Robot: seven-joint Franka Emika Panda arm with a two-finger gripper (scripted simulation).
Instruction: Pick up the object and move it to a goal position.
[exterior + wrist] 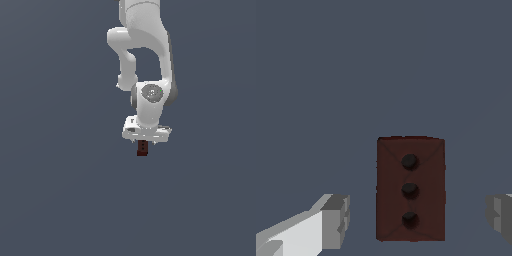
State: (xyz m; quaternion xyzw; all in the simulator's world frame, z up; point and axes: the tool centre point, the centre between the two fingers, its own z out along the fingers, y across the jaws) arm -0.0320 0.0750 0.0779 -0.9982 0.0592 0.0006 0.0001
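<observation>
The object (411, 190) is a small dark red-brown rectangular block whose facing side carries three dark round marks in a row. In the wrist view it lies between my two grey fingertips (336, 220), with a clear gap on each side. My gripper (418, 220) is open and straddles the block without touching it. In the exterior view the white gripper (145, 141) hangs straight down from the arm, and the object (142, 148) shows as a narrow dark block just below the hand. I cannot make out the fingertips in that view.
A plain dark grey-blue surface (60, 190) fills both views. The white arm (145, 45) comes down from the top of the exterior view. I see no other objects and no goal marker.
</observation>
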